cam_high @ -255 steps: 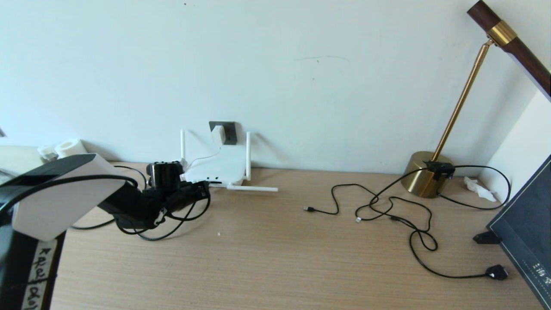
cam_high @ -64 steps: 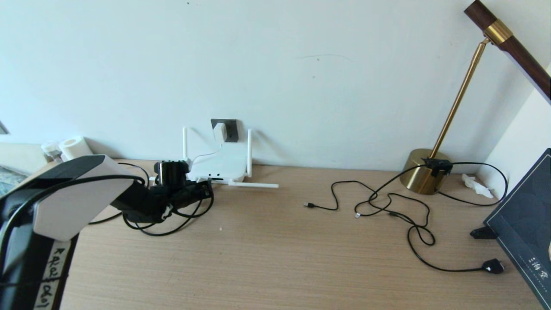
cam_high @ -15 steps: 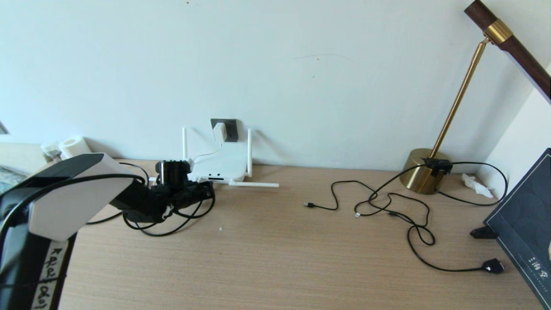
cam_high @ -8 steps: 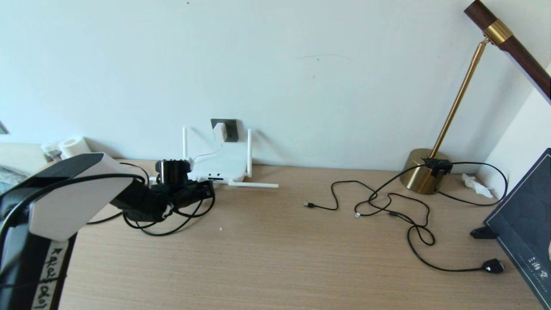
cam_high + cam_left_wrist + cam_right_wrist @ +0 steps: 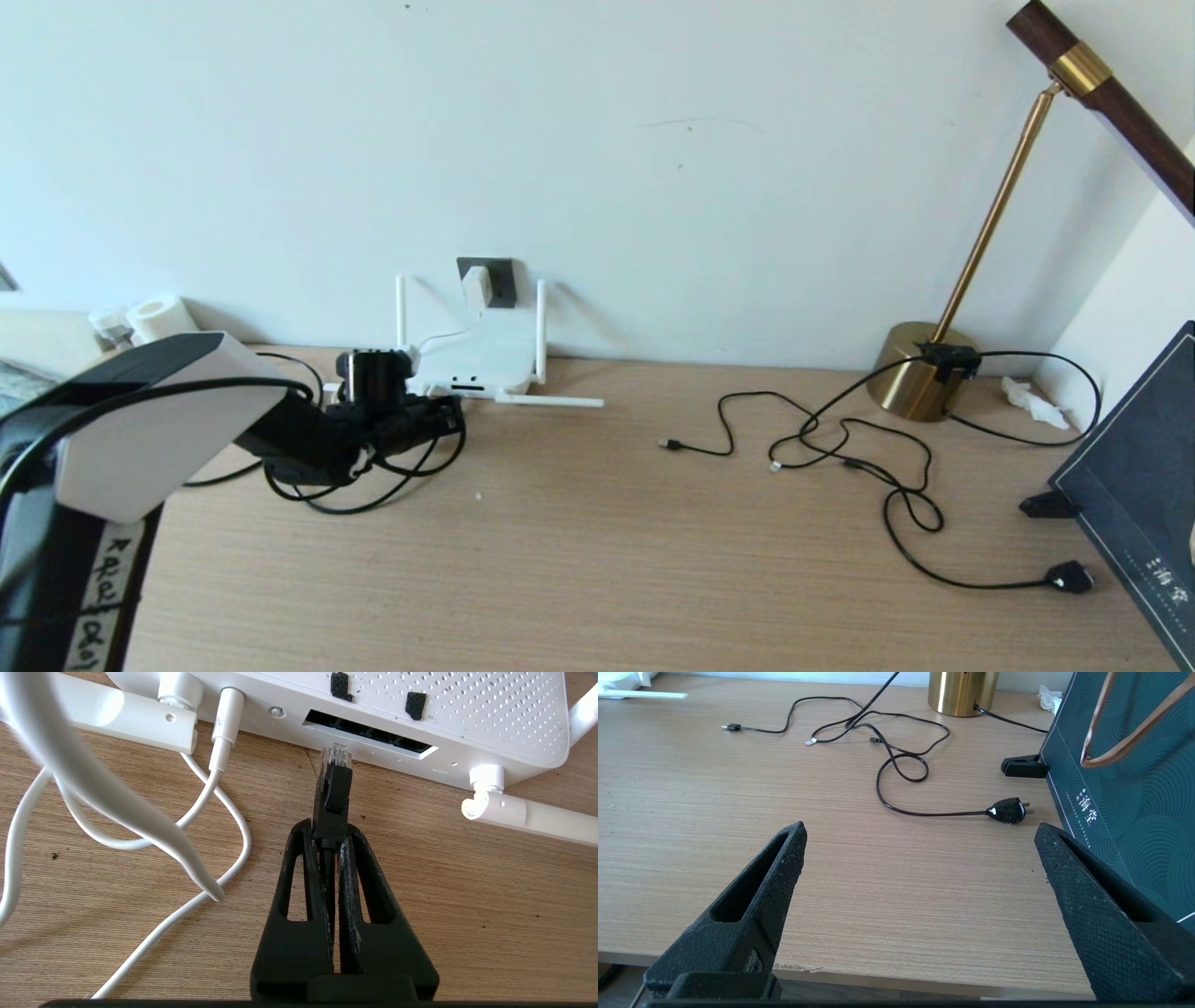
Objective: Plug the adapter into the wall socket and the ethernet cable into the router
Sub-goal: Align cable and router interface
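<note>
Right now my left claw is clamped on the ethernet cable just behind its plug, so the clear tip sticks out ahead of the fingertips and can enter a port without my fingers fouling the housing. The tip sits just in front of the dark port slot on the router, near the slot's end at about 12 o'clock from my grip. I judge it not yet seated, since the whole clear tip shows outside the opening. I hold the plug low over the table because the slot runs along the router's bottom edge, close to the surface.

From my head, the router lies flat against the wall at roughly 11 o'clock of the table, directly below the wall socket. The adapter already sits in that socket, its thin white cord looping down to the router's power jack, so that half of the job looks done.

My right claw waits idle with its jaws wide apart over the near table edge, well clear of the loose black cables and the brass lamp base at about 2 o'clock. Next I expect a short, straight push, keeping the plug square to the slot.
</note>
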Tool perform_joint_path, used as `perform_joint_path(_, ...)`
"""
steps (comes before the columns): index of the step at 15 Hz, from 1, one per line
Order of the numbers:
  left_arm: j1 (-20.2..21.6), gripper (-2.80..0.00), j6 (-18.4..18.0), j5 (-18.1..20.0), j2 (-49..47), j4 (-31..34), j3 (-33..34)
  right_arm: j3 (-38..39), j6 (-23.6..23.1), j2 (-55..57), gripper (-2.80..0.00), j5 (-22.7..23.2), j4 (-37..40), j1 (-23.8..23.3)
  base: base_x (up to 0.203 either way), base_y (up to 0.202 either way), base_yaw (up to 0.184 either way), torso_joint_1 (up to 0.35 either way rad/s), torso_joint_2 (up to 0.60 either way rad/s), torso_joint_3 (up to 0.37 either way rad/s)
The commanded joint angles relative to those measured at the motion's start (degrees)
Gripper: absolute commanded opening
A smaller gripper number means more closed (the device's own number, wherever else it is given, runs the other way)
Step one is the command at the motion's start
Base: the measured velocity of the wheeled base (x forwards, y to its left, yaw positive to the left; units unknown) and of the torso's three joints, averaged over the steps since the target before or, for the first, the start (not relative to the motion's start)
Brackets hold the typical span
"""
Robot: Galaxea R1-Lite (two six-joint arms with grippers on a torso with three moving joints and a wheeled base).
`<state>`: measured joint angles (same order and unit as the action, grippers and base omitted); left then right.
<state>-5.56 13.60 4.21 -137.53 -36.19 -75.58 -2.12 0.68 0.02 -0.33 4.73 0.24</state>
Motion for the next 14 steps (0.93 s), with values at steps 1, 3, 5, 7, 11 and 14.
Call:
perform_joint_path(1, 0.0, -2.80, 0.1, 0.0, 0.1, -0.2, 0.0, 0.0, 0.0, 0.0, 0.00, 0.1, 0.0, 0.0, 0.000, 0.000, 0.000, 0.000, 0.00, 0.000)
perform_joint_path(3, -0.1, -2.80, 0.1, 0.0, 0.1, -0.2, 0.0, 0.0, 0.0, 0.0, 0.00, 0.0, 0.0, 0.0, 0.000, 0.000, 0.000, 0.000, 0.00, 0.000)
perform_joint_path(5, -0.1, -2.80, 0.1, -0.1, 0.1, -0.2, 0.1, 0.0, 0.0, 0.1, 0.00, 0.0, 0.0, 0.0, 0.000, 0.000, 0.000, 0.000, 0.00, 0.000)
perform_joint_path(7, -0.1, -2.80, 0.1, -0.1, 0.1, -0.3, 0.1, 0.0, 0.0, 0.0, 0.00, 0.1, 0.0, 0.0, 0.000, 0.000, 0.000, 0.000, 0.00, 0.000)
perform_joint_path(11, -0.2, -2.80, 0.1, -0.1, 0.6, -0.2, 0.4, 0.0, 0.0, 0.0, 0.00, 0.0, 0.0, 0.0, 0.000, 0.000, 0.000, 0.000, 0.00, 0.000)
perform_joint_path(14, -0.2, -2.80, 0.0, -0.1, 1.3, -0.2, 0.7, 0.0, 0.0, 0.0, 0.00, 0.1, 0.0, 0.0, 0.000, 0.000, 0.000, 0.000, 0.00, 0.000)
